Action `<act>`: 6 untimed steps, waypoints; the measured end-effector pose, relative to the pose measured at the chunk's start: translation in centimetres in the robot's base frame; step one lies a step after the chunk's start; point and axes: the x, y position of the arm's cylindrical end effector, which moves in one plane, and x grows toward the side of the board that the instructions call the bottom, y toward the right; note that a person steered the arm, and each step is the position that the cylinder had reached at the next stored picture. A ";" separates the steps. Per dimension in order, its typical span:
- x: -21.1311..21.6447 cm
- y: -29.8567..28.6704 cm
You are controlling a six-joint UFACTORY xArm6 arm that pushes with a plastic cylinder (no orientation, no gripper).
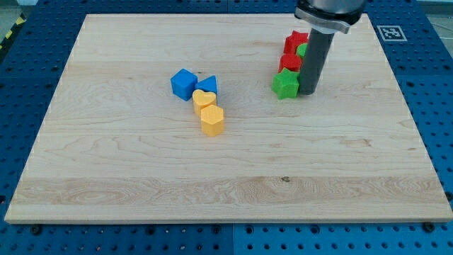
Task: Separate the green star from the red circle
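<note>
Not much done yet: the green star (pixel 286 85) sits touching the red circle (pixel 289 63) at the board's (pixel 141 184) upper right. My tip (pixel 308 92) is just right of the star, holding nothing, it's only a rod.
</note>
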 end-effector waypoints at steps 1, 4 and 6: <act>0.0 -1.8; -3.1 -5.3; -4.7 -6.4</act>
